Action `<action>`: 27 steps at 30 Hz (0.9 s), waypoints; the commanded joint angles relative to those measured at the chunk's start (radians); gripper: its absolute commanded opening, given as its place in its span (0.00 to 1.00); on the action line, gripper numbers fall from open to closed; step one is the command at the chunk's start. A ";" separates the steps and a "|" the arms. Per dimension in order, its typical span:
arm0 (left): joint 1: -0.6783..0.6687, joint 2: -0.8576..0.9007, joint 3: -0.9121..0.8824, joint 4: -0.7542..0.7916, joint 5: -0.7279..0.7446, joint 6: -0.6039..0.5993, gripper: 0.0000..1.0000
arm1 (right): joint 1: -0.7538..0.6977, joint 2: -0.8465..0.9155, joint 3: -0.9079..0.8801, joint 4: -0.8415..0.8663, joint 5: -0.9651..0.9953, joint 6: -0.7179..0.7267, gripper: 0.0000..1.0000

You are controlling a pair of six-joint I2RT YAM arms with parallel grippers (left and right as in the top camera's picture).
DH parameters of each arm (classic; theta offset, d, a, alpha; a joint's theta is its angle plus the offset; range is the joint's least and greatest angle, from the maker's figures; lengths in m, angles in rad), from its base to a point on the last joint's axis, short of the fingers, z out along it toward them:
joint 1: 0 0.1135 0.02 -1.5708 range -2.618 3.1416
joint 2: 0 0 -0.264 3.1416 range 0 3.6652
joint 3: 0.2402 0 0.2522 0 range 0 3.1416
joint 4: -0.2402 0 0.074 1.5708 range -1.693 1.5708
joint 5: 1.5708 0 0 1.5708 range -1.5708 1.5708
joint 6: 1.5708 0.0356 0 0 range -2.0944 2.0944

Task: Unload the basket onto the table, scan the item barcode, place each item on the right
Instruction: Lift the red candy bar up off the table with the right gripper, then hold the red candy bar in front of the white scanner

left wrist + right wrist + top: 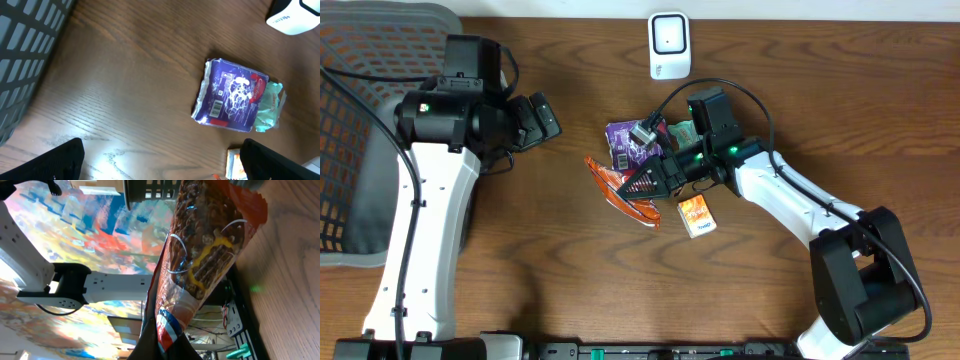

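The right gripper [634,187] pinches the orange snack bag [210,245] by its middle, near the middle of the table. I think this is to carry its barcode to the white scanner [669,45] at the far edge. The bag's long axis runs across the jaws, from far left to near right. The left gripper [542,118] hangs at the left, jaws spread.

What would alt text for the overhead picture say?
The right hand is shut on an orange snack bag over a wooden table, near a purple packet, a small orange box and a white scanner. The left hand hangs open beside a grey basket.
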 commanded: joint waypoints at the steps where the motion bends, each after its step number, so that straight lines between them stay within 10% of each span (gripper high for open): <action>1: 0.003 0.003 0.001 -0.003 -0.006 -0.008 0.99 | 0.000 -0.014 0.012 0.000 -0.031 0.010 0.01; 10: 0.003 0.003 0.001 -0.003 -0.006 -0.008 0.99 | -0.006 -0.014 0.012 0.060 0.064 0.011 0.01; 27: 0.003 0.003 0.001 -0.003 -0.006 -0.008 0.99 | -0.090 -0.014 0.055 0.380 1.518 0.032 0.01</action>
